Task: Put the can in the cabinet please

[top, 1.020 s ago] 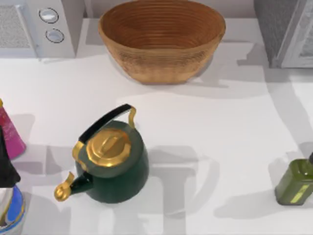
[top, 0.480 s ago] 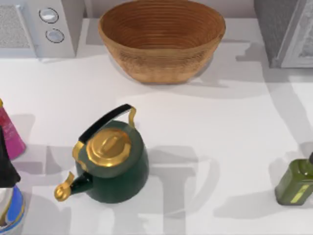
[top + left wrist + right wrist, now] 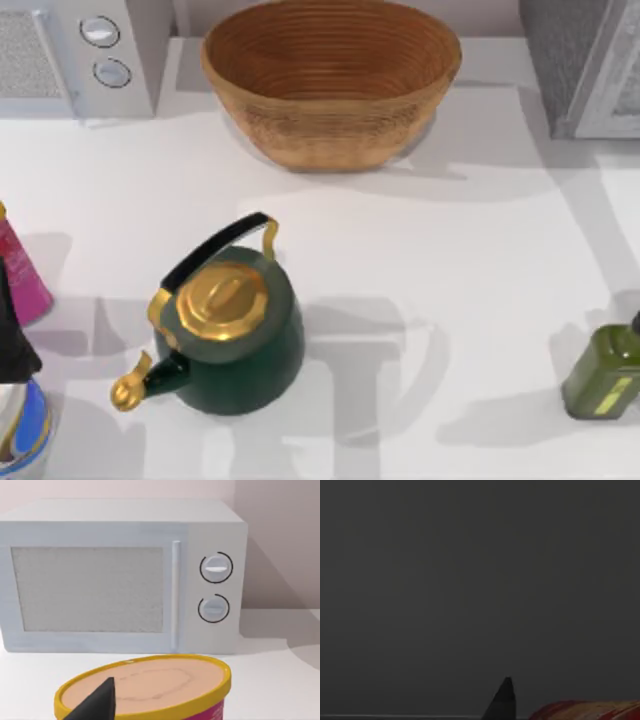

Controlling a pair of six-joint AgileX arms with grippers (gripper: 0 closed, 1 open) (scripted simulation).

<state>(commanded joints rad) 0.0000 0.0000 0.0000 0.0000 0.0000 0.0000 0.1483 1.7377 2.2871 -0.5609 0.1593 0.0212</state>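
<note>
Lying sideways, can point(image 3: 585, 710) beside right tool fingertip point(image 3: 502, 700)

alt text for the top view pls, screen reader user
A dark green kettle with a gold lid stands on the white table, a woven brown basket behind it, a white microwave at back left and an olive-green bottle at the right edge.

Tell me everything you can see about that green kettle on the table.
The green kettle is a squat, rounded pot with a glossy dark green body that looks like enamelled metal. A gold lid with a raised knob sits closed on top. A black arched handle on gold brackets stands over it. The short green spout ends in a gold cap and points toward the top view's lower left. The kettle stands upright on the white table, left of centre, in front of the woven basket. Nothing touches it.
</note>
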